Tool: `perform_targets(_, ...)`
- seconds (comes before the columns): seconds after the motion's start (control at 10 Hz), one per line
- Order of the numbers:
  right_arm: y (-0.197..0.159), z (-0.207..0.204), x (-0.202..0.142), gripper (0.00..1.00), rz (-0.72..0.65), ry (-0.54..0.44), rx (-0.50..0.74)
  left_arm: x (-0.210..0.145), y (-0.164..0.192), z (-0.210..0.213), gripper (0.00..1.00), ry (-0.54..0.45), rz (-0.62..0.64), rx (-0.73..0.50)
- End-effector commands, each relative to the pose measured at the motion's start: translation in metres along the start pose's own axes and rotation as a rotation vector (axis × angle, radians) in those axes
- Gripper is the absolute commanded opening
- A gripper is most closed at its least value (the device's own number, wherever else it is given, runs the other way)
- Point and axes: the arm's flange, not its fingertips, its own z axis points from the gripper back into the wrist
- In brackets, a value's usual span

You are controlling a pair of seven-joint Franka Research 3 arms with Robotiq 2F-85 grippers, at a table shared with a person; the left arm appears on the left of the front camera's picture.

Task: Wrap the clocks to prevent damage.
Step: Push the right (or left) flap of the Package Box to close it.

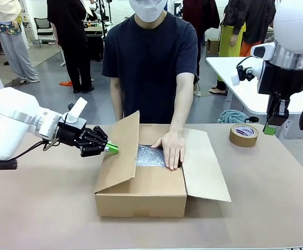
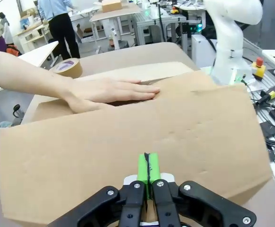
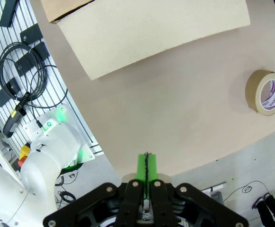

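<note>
Most wrapping looks done: bubble wrap sits in the open box mid-table, the person's hand pressing it. Clocks not visible, presumably underneath. My left gripper, pads together and empty, seems to touch the raised left flap. Right gripper, closed and empty, hangs far right near the tape roll. Closing and taping remain.

Bubble wrap part-hidden by flap (and person's palm), box edge-cropped
</note>
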Motion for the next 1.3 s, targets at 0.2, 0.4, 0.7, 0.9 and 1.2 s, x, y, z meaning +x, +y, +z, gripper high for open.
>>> perform_targets(0.2, 0.0, -0.001, 0.0, 0.01, 0.001, 0.001, 0.003, -0.02, 0.026, -0.015, 0.0, 0.046, -0.03, 0.098)
perform_targets(0.4, 0.0, -0.001, 0.0, 0.01, 0.001, 0.001, 0.003, -0.035, 0.034, -0.006, 0.0, 0.04, -0.002, 0.093)
perform_targets(0.7, 0.0, -0.001, 0.0, 0.01, 0.001, 0.001, 0.003, -0.05, 0.033, 0.01, 0.0, -0.053, 0.051, 0.063)
perform_targets(0.9, 0.0, -0.001, 0.0, 0.01, 0.001, 0.001, 0.003, -0.035, 0.031, 0.004, 0.0, -0.029, 0.074, 0.037)
perform_targets(1.2, 0.0, -0.001, 0.0, 0.01, 0.001, 0.001, 0.003, -0.035, 0.031, 0.004, 0.0, -0.029, 0.074, 0.037)
